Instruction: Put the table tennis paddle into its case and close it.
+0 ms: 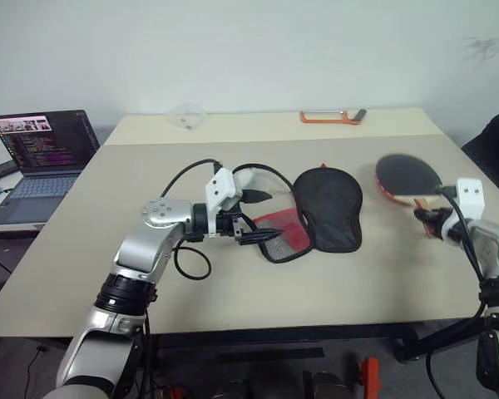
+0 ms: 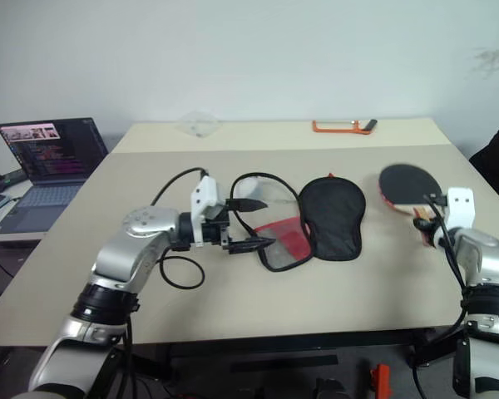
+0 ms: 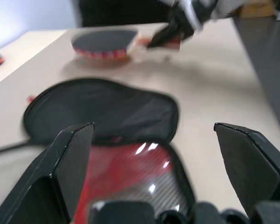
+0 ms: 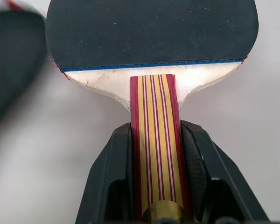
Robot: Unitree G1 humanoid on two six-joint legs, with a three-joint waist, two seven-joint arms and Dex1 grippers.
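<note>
Nearest you, the left tool (image 1: 251,219) stands wide open at 9 o'clock of the one case (image 1: 320,209), its black fingers (image 3: 67,163) reaching over the edge of the unzipped red mesh flap; you can see nothing inside the case. At 3 o'clock, your right tool (image 1: 433,223) is clamped on the striped handle of the single table tennis paddle (image 4: 151,39), near the surface's right edge. One laptop (image 1: 43,158) sits at far 9 o'clock, one orange object (image 1: 331,116) at 12. The right wrist view shows the handle squeezed between both pads.
</note>
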